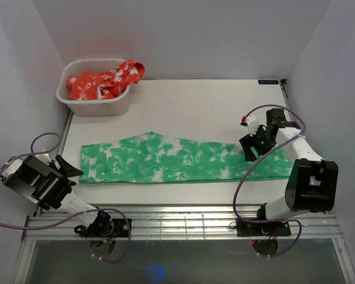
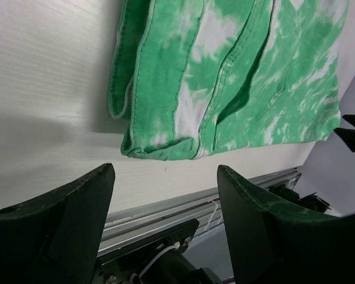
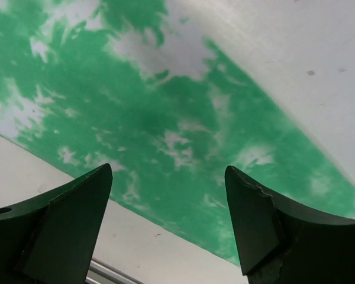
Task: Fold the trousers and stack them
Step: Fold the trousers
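The green trousers (image 1: 177,158) with white blotches lie flat across the table, waistband to the left and leg ends to the right. My left gripper (image 1: 73,174) hovers just off the waistband end, open and holding nothing. In the left wrist view the waistband edge (image 2: 165,148) lies a little beyond the open left gripper (image 2: 165,171). My right gripper (image 1: 251,149) hangs over the leg end, open. The right wrist view shows the leg fabric (image 3: 165,118) spread below the open, empty right gripper (image 3: 168,171).
A white basket (image 1: 77,103) at the back left holds a red and white garment (image 1: 106,80) that spills over its rim. A metal rail (image 1: 177,216) runs along the table's near edge. White walls close in both sides and the back.
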### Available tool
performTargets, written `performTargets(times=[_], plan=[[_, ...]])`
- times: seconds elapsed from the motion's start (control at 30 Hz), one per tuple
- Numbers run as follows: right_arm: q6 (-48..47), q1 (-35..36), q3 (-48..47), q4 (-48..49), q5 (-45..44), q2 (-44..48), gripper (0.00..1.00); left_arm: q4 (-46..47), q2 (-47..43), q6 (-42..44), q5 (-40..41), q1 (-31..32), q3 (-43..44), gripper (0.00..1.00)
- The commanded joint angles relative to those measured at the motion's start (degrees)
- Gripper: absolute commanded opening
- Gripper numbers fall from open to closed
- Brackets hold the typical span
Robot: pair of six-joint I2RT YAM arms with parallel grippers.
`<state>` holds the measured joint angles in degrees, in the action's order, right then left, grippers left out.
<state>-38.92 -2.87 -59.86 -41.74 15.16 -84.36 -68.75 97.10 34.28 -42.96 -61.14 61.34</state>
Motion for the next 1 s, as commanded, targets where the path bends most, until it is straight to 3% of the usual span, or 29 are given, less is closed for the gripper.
performTargets(times=[0.0, 0.23, 0.5, 0.63, 0.67, 0.8, 0.9, 0.97], plan=[[1.56, 1.73, 3.95, 0.33, -0.65, -0.63, 0.83, 1.42, -0.07, 0.97, -3.80, -0.29, -2.01, 0.81], [2.70, 2.87, 7.12, 4.73, -4.61, -6.43, 0.83, 4.06, 5.20, -3.34, -1.52, 0.32, -2.19, 0.81], [2.79, 2.87, 6.16, 6.23, -7.33, -9.86, 0.82, 6.87, 10.57, -5.80, 3.85, 6.03, -2.90, 0.75], [2.71, 2.87, 6.07, 6.40, -7.86, -10.13, 0.80, 6.53, 10.39, -4.76, 0.96, 7.88, -1.85, 0.58], [2.62, 2.87, 6.24, 6.49, -8.21, -10.21, 0.76, 4.87, 10.13, -4.14, -1.66, 7.97, -1.32, 0.48], [2.18, 2.87, 7.64, 7.81, -10.84, -10.56, 0.65, 0.03, 8.55, -0.63, -5.20, 7.88, 2.37, 0.23], [1.92, 2.87, 8.70, 9.39, -13.92, -11.61, 0.59, -3.22, 6.70, 1.31, -5.82, 7.88, 5.80, 0.11], [1.91, 2.87, 9.05, 10.44, -14.89, -12.14, 0.57, -6.11, 6.44, 2.71, -5.99, 7.88, 8.77, 0.10]])
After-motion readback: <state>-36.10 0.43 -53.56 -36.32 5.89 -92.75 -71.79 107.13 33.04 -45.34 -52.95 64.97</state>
